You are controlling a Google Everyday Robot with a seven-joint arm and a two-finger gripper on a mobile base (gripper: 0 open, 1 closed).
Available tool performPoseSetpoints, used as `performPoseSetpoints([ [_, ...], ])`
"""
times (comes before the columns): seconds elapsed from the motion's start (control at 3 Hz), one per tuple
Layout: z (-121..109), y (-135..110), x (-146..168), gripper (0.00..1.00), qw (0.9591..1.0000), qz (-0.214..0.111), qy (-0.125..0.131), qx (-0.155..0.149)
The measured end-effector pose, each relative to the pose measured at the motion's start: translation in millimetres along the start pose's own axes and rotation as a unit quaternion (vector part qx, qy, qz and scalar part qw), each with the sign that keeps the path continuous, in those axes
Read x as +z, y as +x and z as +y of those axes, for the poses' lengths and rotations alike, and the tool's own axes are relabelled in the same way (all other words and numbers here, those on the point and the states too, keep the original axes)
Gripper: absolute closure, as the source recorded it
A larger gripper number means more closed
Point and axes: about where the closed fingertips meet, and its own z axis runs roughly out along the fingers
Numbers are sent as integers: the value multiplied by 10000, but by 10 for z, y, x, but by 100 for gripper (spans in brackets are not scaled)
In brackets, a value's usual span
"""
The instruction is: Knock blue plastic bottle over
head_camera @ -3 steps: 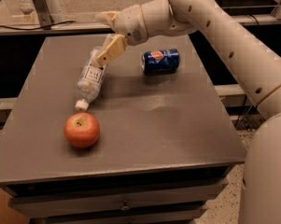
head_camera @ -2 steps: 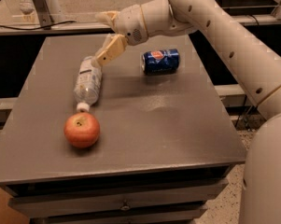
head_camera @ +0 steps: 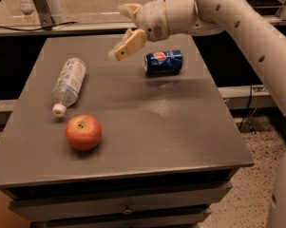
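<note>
Camera view: the slim clear bluish plastic bottle with white cap is seen lying flat near the left edge of the grey tabletop, cap towards the front-left corner, just behind the red apple; toppling is judged done. The cream two-finger gripper is held above the back-centre, apart from the bottle, jaws wide open and empty; the dark blue soda can lies just beside it. Retreat is best made upward; the can should be avoided; the bottle should not be nudged, lest it roll off the left edge.
</note>
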Motion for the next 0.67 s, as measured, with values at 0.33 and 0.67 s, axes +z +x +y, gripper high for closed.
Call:
performPoseSetpoints([
  [0.33,-236,-21,-612,0,9963,46,853,-84],
  [0.67,-433,-66,-1352,0,9836,102,1791,-165],
])
